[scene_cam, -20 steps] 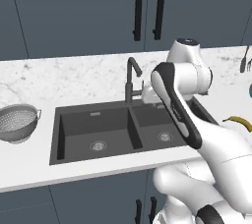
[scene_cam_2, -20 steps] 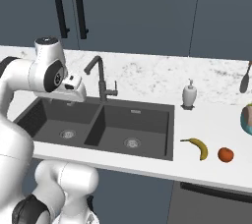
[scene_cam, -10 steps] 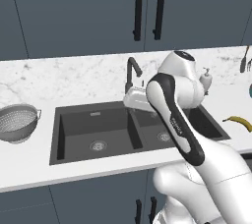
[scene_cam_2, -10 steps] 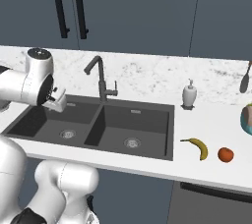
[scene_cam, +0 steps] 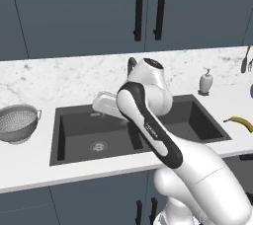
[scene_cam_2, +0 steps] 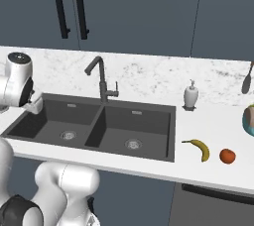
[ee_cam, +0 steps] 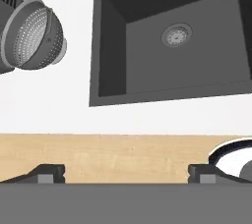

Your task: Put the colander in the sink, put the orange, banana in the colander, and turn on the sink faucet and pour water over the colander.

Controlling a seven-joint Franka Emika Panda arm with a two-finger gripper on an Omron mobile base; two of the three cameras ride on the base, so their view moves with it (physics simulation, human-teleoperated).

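With its gripper (ee_cam: 125, 171) wide open and empty over the sink (scene_cam: 74, 156), a careless approach could shove the colander (scene_cam: 17, 123) along the counter left of it.

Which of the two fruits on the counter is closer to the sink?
The banana, curved and yellow, lies just beside the sink rim; the round orange sits farther out beyond it.

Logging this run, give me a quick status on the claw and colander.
Claw open, empty, over the left basin. Colander on the counter left of the sink, untouched. Nothing between them.
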